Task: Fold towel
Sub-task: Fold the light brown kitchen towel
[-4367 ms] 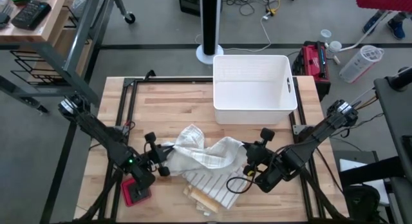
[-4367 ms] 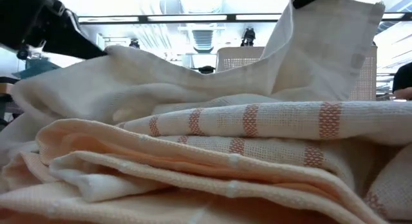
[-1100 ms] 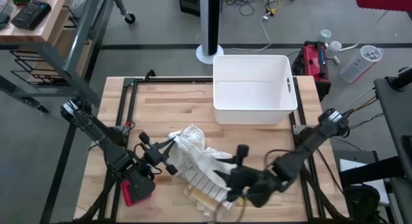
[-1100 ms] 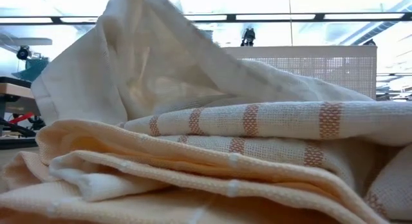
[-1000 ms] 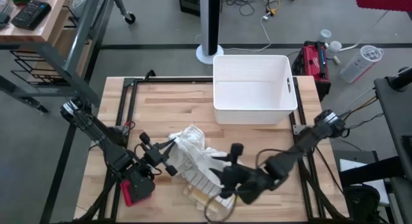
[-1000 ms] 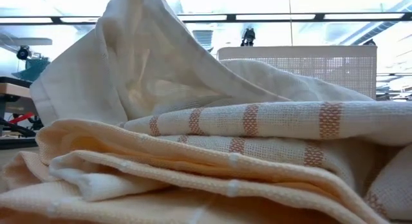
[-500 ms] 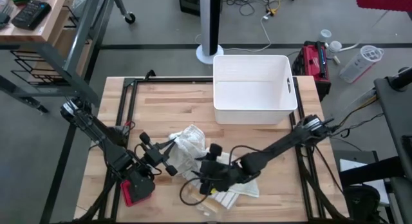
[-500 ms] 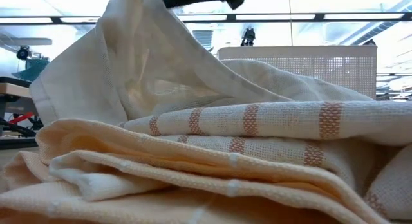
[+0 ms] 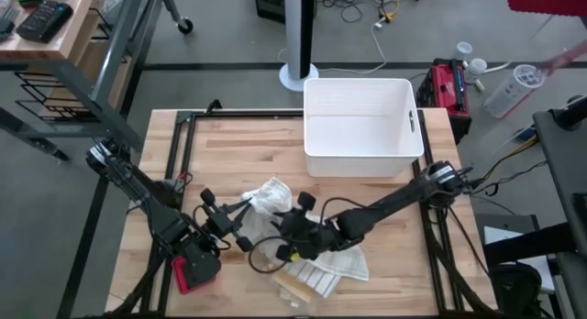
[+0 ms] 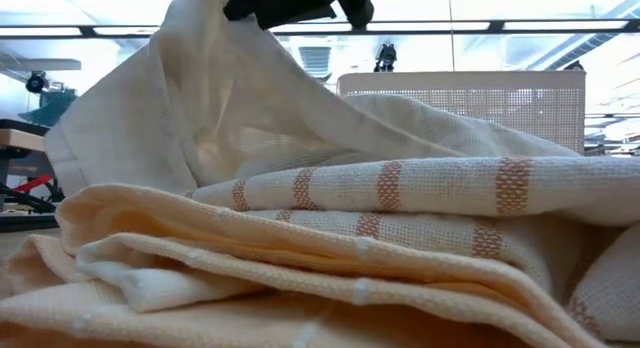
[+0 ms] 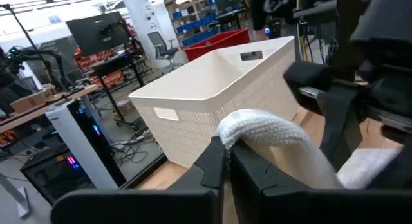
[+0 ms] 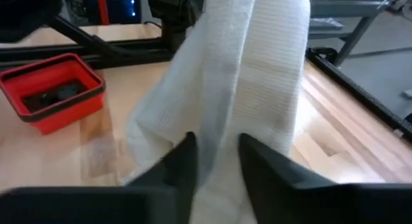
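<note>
Towel: the towel (image 9: 275,209) sits bunched near the front middle of the table (image 9: 238,145), a pale heap with a striped layer spilling toward the front edge. Part of it is pulled up into a peak, seen tall in the low view (image 10: 200,98).
Progress: barely begun, I'd say. The held towel doesn't lie flat or squared; no clean fold shows in it. Spreading it out and doubling it over all looks left to do.
Left gripper: the left gripper (image 9: 240,220) is clamped tight on a roll of the towel's cloth (image 11: 270,130) at the heap's left side.
Right gripper: the right gripper (image 9: 292,235) reaches across into the middle of the heap; its fingers (image 12: 183,163) stand partly apart with hanging cloth between them, though I cannot tell whether they grip it.
Around: a white bin (image 9: 362,126) stands well behind the towel, and a small red tray (image 9: 194,271) lies by the left arm.
</note>
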Controlling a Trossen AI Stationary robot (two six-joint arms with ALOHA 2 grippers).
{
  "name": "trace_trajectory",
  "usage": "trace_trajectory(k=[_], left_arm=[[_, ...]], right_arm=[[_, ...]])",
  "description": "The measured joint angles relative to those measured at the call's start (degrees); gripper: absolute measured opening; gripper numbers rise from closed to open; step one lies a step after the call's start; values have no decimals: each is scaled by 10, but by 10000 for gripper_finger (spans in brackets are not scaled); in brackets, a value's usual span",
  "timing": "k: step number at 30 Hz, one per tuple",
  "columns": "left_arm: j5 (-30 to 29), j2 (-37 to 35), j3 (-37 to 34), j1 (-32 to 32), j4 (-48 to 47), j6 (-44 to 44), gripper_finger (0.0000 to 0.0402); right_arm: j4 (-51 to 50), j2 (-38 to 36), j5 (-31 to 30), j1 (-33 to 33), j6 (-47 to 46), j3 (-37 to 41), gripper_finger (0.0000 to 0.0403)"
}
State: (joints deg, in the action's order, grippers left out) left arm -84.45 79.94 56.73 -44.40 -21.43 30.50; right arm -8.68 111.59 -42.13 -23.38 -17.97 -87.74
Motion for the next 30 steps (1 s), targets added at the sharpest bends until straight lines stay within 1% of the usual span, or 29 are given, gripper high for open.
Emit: trace_trajectory(k=[3, 4, 5, 11, 19, 21, 24, 26, 27, 30], left_arm=[[0, 0, 0, 0, 0, -1, 18], [1, 0, 0, 0, 0, -2, 22], [1, 0, 0, 0, 0, -2, 25], [13, 0, 0, 0, 0, -19, 38], [16, 0, 0, 0, -1, -31, 59], [25, 0, 0, 0, -2, -35, 65], [36, 0, 0, 0, -2, -45, 72], [54, 0, 0, 0, -4, -47, 76], [71, 0, 0, 0, -6, -55, 77], [166, 0, 0, 0, -10, -98, 76]], right_arm=[[0, 0, 11, 3, 23, 0, 33], [0, 0, 18, 3, 31, 0, 17], [0, 0, 18, 2, 37, 0, 11], [-16, -4, 10, -2, 50, 0, 3], [-91, -40, -42, -28, 52, 0, 1], [-110, -47, -59, -37, 57, 0, 1], [-175, -59, -91, -53, 38, 0, 1], [-234, -68, -114, -65, 7, 0, 1], [-261, -73, -124, -69, -6, 0, 1], [-317, -81, -148, -81, -45, 0, 0]])
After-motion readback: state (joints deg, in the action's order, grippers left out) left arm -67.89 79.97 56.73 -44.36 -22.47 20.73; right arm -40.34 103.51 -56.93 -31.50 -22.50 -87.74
